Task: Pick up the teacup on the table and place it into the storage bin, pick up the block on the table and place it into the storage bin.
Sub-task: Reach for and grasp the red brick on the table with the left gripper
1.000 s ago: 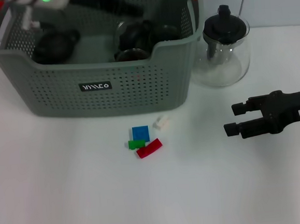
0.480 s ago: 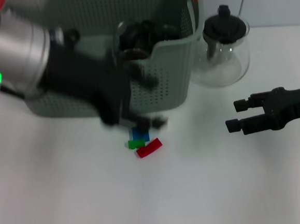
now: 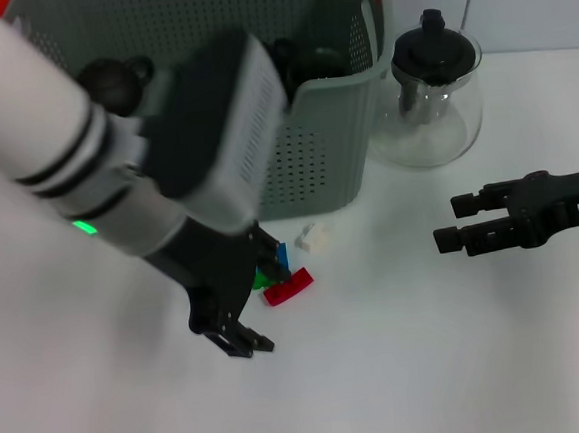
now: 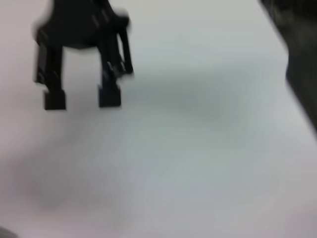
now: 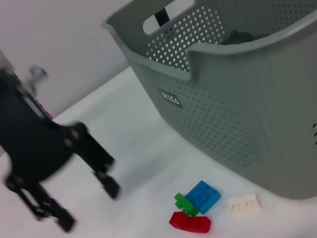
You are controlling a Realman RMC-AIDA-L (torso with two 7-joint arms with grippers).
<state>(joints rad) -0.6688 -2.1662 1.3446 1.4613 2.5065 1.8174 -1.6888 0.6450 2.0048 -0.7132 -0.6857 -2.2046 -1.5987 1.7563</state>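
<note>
Left claw low over the white surface, fingers spread apart and holding nothing, tips pointing at the near side, just left of the block cluster. Its arm runs in from the far left and covers much of the storage bin front wall.

Blocks lie on the surface just near of the bin: red block long axis running near-left to far-right, flat; green block touching its left end, partly hidden by the claw; blue block on the far side of green, mostly hidden in the head view; white block slightly apart to the far right, close to the bin wall. The right wrist view shows blue lying against green, red touching green, white apart from them.

Storage bin at far left-centre, upright, dark items inside; which one is a teacup cannot tell. Glass teapot with black lid stands just right of the bin, upright.

Right claw over the surface at right, well apart from the blocks, fingers parted and empty, pointing left, arm horizontal
</note>
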